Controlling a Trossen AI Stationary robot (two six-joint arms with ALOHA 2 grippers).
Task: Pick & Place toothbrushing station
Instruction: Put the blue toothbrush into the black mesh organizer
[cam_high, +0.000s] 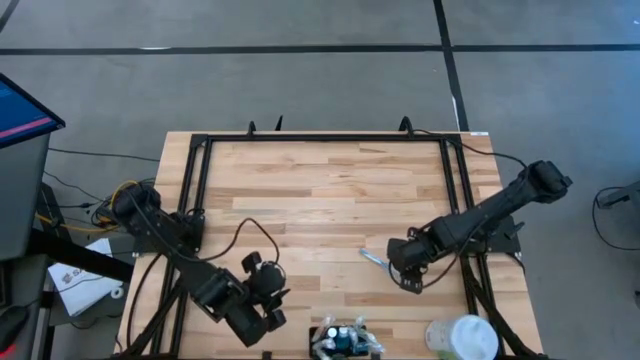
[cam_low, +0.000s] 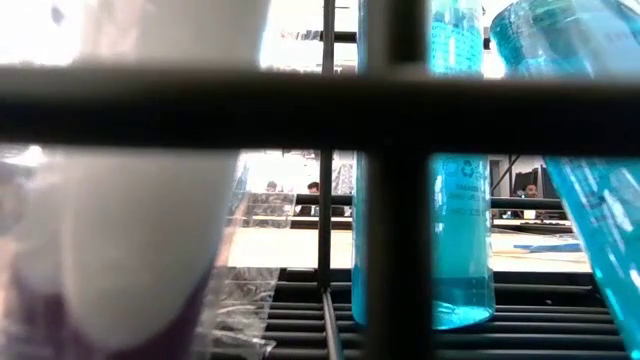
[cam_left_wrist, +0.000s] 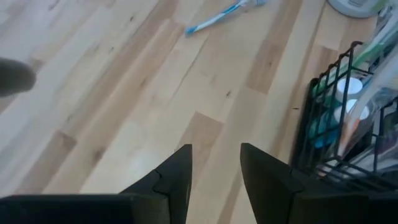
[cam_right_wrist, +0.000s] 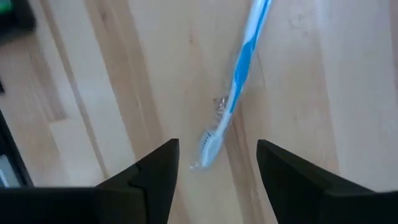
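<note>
**Station at the near edge, toothbrush on bare wood**

The station (cam_high: 345, 340), a black wire rack with bottles in it, stands at the table's (cam_high: 320, 190) near edge, between both arms. The left gripper (cam_left_wrist: 214, 171) hovers just beside it, jaws apart and empty. The right gripper (cam_right_wrist: 214, 165) is over the blue-and-white toothbrush (cam_right_wrist: 233, 93) lying flat mid-table, jaws apart, not touching it. A white cup (cam_high: 462, 338) sits near the right corner.

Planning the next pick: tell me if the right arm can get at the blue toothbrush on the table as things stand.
Probably yes. The right gripper hovers open right above the toothbrush, whose bristle end lies between the jaws, with only bare table around it and nothing in the way.
</note>
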